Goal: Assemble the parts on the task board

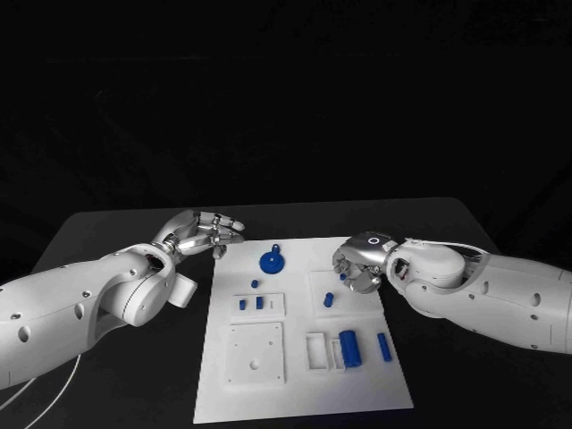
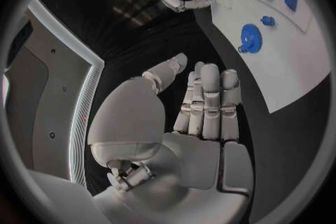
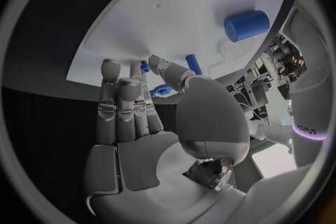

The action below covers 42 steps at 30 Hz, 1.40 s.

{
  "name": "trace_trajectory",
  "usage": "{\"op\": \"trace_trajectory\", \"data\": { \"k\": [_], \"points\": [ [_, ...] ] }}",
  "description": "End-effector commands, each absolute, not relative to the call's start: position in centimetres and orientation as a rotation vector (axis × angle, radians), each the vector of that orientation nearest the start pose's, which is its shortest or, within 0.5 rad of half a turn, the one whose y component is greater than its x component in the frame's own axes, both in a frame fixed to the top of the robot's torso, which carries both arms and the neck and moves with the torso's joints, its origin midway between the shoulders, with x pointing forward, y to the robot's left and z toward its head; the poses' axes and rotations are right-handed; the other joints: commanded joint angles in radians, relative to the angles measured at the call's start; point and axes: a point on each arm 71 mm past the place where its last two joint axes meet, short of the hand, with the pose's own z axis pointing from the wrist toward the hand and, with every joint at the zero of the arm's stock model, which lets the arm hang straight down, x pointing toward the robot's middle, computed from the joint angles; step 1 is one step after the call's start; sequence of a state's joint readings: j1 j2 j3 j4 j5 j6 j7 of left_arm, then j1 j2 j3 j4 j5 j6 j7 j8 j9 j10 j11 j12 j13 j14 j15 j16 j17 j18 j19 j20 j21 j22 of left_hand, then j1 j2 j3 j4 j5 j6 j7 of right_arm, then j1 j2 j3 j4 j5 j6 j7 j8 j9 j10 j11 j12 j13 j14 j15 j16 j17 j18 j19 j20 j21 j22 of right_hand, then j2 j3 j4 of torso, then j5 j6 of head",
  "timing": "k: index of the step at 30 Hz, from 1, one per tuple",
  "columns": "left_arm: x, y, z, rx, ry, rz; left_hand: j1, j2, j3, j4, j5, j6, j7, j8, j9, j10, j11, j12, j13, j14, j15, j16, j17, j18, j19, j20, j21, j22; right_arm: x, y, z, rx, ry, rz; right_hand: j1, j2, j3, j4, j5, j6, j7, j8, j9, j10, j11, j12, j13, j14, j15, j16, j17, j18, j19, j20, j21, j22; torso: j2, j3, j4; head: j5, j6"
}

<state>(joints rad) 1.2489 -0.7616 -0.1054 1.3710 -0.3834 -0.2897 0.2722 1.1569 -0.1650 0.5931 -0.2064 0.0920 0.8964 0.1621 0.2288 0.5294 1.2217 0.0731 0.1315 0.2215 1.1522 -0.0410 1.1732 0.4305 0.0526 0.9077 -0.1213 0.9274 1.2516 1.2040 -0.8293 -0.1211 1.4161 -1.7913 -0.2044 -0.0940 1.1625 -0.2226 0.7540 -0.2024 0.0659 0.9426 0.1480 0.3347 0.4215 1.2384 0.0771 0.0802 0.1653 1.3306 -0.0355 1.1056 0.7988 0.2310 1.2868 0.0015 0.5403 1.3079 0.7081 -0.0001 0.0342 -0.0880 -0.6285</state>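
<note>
1. You can't tell whether the right hand (image 1: 359,264) holds anything – its fingers curl over the task board (image 1: 302,393) with a small blue piece (image 1: 327,298) in view between them.
2. Left hand (image 1: 204,234) is empty, fingers extended, off the board's far left corner.
3. White board lies mid-table – blue gear (image 1: 272,262) at the far end, blue cylinder (image 1: 349,348) nearer you.
</note>
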Motion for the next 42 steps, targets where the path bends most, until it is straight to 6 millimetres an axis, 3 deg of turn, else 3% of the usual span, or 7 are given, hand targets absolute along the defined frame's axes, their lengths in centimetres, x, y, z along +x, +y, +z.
{"op": "trace_trajectory", "data": {
  "k": [1, 12, 20, 26, 42],
  "points": [
    [51.5, 20.5, -18.7, -0.723, 1.619, -1.323, -0.008, 0.007, -0.007, -0.001, 0.000, -0.009, 0.004, 0.002, -0.001, -0.005, 0.001, 0.001, -0.001, 0.004, 0.002, -0.007, 0.000, 0.044, 0.000, -0.013, -0.005, -0.001, 49.0, -21.9, -22.7, -0.551, 1.714, 0.340, -0.002, -0.010, 0.012, 0.007, -0.009, 0.008, -0.002, -0.002, -0.001, 0.004, 0.003, -0.005, -0.003, -0.006, 0.001, 0.008, -0.004, 0.031, 0.019, -0.010, 0.006, 0.018, 0.001, 0.0006, 0.0015, 0.004, -0.003],
    [51.5, 20.5, -18.8, -0.726, 1.627, -1.321, -0.013, 0.010, -0.010, 0.001, -0.001, -0.018, 0.007, 0.000, -0.004, -0.006, 0.001, 0.001, -0.001, 0.007, 0.003, -0.009, 0.002, 0.043, 0.002, -0.014, -0.007, -0.002, 48.7, -21.7, -23.4, -0.564, 1.730, 0.341, 0.005, -0.003, 0.052, 0.035, -0.016, 0.036, -0.014, 0.015, 0.008, 0.031, -0.008, 0.005, 0.009, -0.010, -0.008, 0.021, -0.012, 0.031, 0.020, -0.011, 0.009, 0.019, 0.000, -0.0001, -0.0013, 0.006, -0.006],
    [51.5, 20.7, -18.8, -0.728, 1.629, -1.318, -0.011, 0.010, -0.010, -0.001, 0.000, -0.021, 0.007, -0.001, -0.005, -0.007, 0.001, 0.001, -0.002, 0.009, 0.002, -0.008, 0.003, 0.044, 0.003, -0.014, -0.007, -0.002, 48.6, -21.5, -23.4, -0.582, 1.714, 0.320, 0.015, 0.013, 0.088, 0.043, -0.017, 0.086, -0.038, 0.048, 0.030, 0.077, -0.028, 0.031, 0.035, -0.016, -0.028, 0.032, -0.014, 0.031, 0.021, -0.012, 0.019, 0.022, 0.000, 0.0002, -0.0015, 0.006, -0.008],
    [51.5, 20.8, -18.8, -0.729, 1.629, -1.315, -0.010, 0.010, -0.010, -0.002, 0.000, -0.022, 0.008, -0.001, -0.006, -0.008, 0.001, 0.001, -0.002, 0.010, 0.002, -0.008, 0.004, 0.044, 0.004, -0.015, -0.007, -0.001, 48.5, -21.3, -23.3, -0.589, 1.684, 0.295, 0.018, 0.009, 0.105, 0.037, -0.017, 0.100, -0.046, 0.060, 0.044, 0.093, -0.037, 0.043, 0.057, -0.019, -0.037, 0.034, -0.019, 0.031, 0.019, -0.011, 0.024, 0.021, 0.000, -0.0001, -0.0009, 0.003, -0.011],
    [51.6, 20.9, -18.9, -0.732, 1.630, -1.310, -0.009, 0.008, -0.011, -0.004, 0.001, -0.028, 0.010, -0.002, -0.007, -0.010, 0.002, 0.001, -0.002, 0.012, 0.003, -0.008, 0.005, 0.044, 0.006, -0.014, -0.007, -0.001, 48.4, -20.7, -23.2, -0.616, 1.646, 0.263, 0.026, -0.009, 0.130, 0.034, -0.015, 0.108, -0.051, 0.066, 0.059, 0.097, -0.041, 0.049, 0.085, -0.018, -0.041, 0.038, -0.025, 0.031, 0.021, -0.011, 0.031, 0.020, 0.000, -0.0004, -0.0010, 0.001, -0.013]
  ]
}}
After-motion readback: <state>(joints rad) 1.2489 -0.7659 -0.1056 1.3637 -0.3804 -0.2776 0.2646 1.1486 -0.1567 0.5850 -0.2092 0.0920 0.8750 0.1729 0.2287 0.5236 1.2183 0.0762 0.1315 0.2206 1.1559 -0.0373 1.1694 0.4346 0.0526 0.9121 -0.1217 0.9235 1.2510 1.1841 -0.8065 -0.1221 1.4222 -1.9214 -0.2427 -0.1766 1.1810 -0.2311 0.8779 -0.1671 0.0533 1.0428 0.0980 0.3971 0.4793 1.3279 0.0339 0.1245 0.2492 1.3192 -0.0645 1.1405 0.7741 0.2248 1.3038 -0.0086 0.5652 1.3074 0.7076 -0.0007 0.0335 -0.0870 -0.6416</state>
